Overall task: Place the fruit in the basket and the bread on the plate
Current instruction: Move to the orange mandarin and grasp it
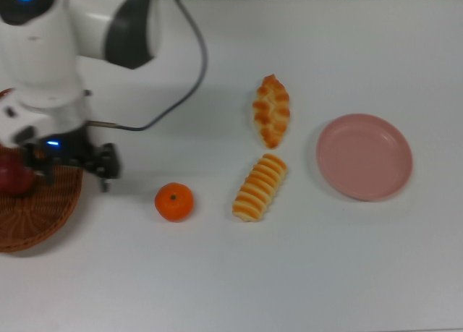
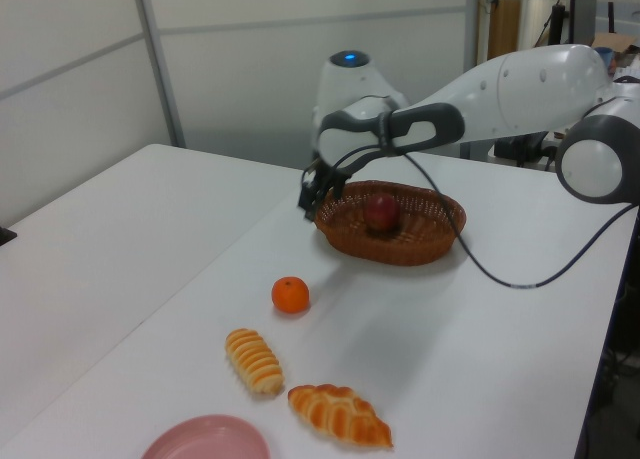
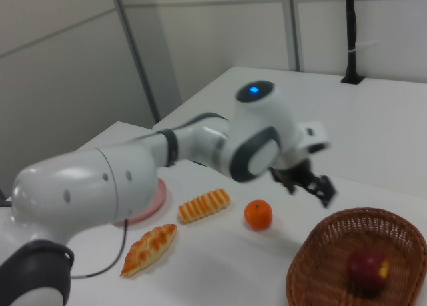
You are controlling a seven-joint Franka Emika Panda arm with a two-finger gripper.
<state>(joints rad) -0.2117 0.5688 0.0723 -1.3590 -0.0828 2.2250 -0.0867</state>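
- Gripper (image 2: 312, 191) hangs fingers-down above the table (image 1: 304, 274), just outside the basket rim on the side facing the tangerine; it holds nothing, and its fingers look spread apart, though blur in the right view makes this less than sure.
- White arm (image 3: 200, 146) reaches in level over the table, wrist bent downward, with a black cable (image 1: 192, 79) looping off it.
- Red apple (image 2: 381, 211) lies inside the brown wicker basket (image 2: 400, 241).
- Tangerine (image 1: 174, 202) sits on the table at about 4 o'clock from the gripper in the top view, near it but not touching.
- Ribbed loaf (image 1: 259, 187) lies at the tangerine's 3 o'clock in the top view; the braided loaf (image 1: 271, 110) lies at the ribbed loaf's 12 o'clock.
- Pink plate (image 1: 364, 156) holds nothing and sits at about 3 o'clock from both loaves in the top view.
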